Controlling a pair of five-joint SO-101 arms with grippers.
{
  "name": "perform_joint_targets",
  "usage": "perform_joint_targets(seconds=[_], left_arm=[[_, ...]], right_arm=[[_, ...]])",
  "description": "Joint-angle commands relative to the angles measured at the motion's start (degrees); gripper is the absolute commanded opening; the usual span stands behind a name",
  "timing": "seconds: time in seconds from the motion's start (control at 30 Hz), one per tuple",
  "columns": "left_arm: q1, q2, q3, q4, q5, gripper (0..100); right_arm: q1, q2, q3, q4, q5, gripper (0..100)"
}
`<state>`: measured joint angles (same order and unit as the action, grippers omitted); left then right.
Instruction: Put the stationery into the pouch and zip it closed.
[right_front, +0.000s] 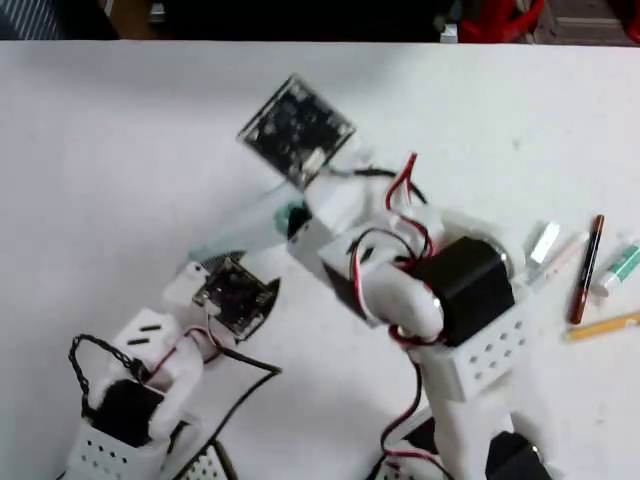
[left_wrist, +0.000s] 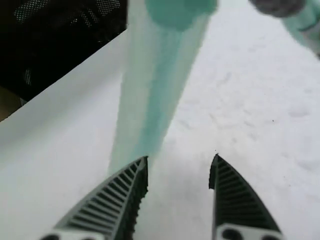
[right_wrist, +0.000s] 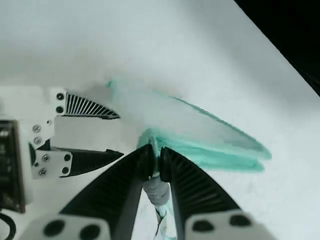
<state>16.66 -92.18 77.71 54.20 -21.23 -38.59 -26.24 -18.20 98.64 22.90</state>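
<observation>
Overhead high view, both wrist views close, facing shared pouch (right_front: 245, 228)

You have the pouch (right_front: 245, 226) in the middle of the table (right_front: 120, 150), between your grippers: the left gripper (left_wrist: 178, 162) at its left end, the right gripper (right_wrist: 155, 152) on its right end. The stationery (right_front: 585, 268) lies well apart, far right.

The pouch (right_front: 250, 225) lies on the table (right_front: 120, 150), stationery (right_front: 586, 268) well apart.

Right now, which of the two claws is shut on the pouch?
The right claw: it pinches one end of the teal pouch. The left claw stands open, with the pouch only beside it, not gripped.
</observation>
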Motion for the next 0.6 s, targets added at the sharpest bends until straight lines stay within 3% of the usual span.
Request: perform_joint_targets(seconds=[0.0, 0.27, 0.57], left_arm=[[-0.04, 0.22, -2.73, -5.45, 4.31, 21], [4.97, 0.31, -2.90, -6.68, 5.45, 22], [5.05, 0.22, -3.16, -8.18, 5.80, 22]], right_arm=[[-4.53, -4.79, 1.32, 0.04, 1.14, 1.7], [-8.13, -7.78, 1.05, 0.13, 1.41, 1.7], [-8.04, -8.48, 1.41, 0.04, 2.73, 1.7]])
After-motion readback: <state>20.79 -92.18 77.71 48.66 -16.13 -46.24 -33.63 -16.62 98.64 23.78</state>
